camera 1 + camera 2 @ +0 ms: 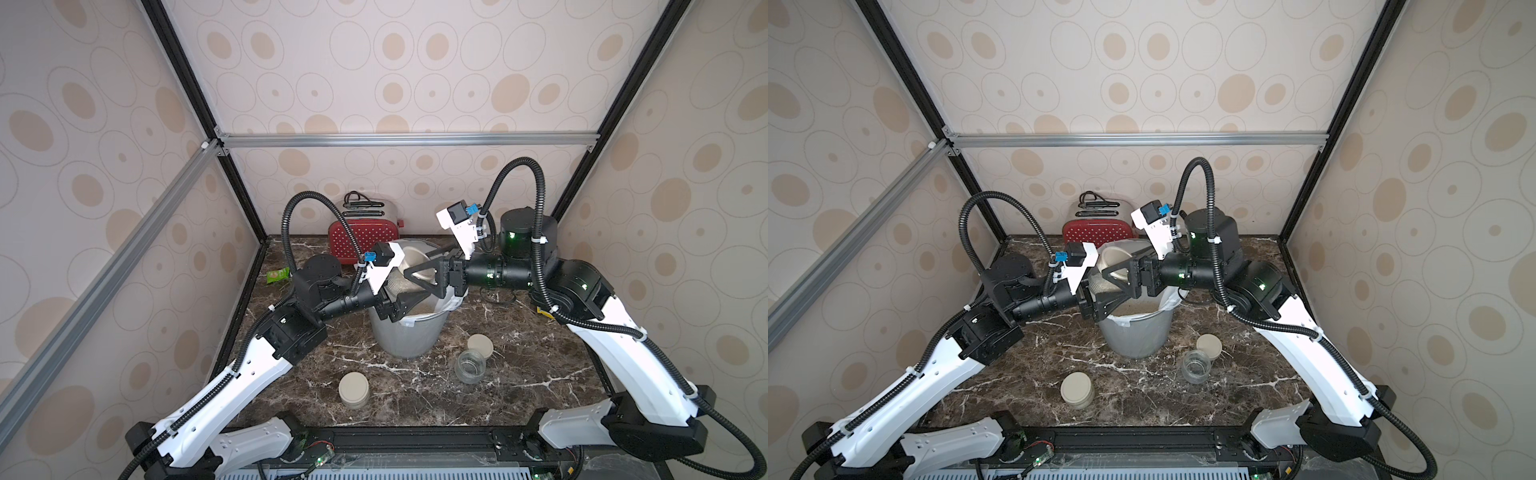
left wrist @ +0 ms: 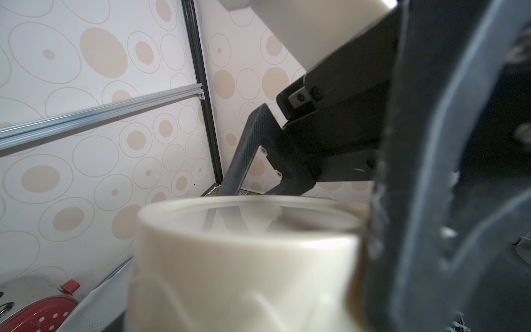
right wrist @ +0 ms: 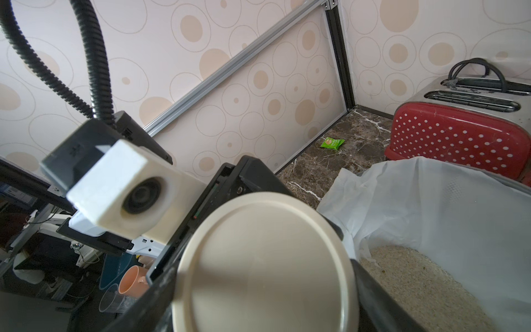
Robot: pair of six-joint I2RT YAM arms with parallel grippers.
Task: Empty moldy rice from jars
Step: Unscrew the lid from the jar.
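Observation:
Over the grey bin (image 1: pixel 405 336) my left gripper (image 1: pixel 405 301) is shut on a glass jar (image 1: pixel 397 286), which lies tilted with its cream lid (image 3: pixel 267 267) facing the right arm. My right gripper (image 3: pixel 265 287) is shut on that lid, a finger (image 3: pixel 382 299) pressed against each side of its rim. The left wrist view shows the lid's side (image 2: pixel 244 258) close up and blurred. Moldy rice (image 3: pixel 416 281) lies inside the bin's white liner (image 3: pixel 431 201). A closed jar (image 1: pixel 354 390) stands near the front left. An open empty jar (image 1: pixel 470 365) stands front right, beside its loose lid (image 1: pixel 480 345).
A red polka-dot toaster (image 1: pixel 353 243) stands behind the bin against the back wall. A green packet (image 1: pixel 277 275) lies by the left wall. A yellow packet (image 1: pixel 498 296) lies on the marble top under the right arm. Walls enclose three sides.

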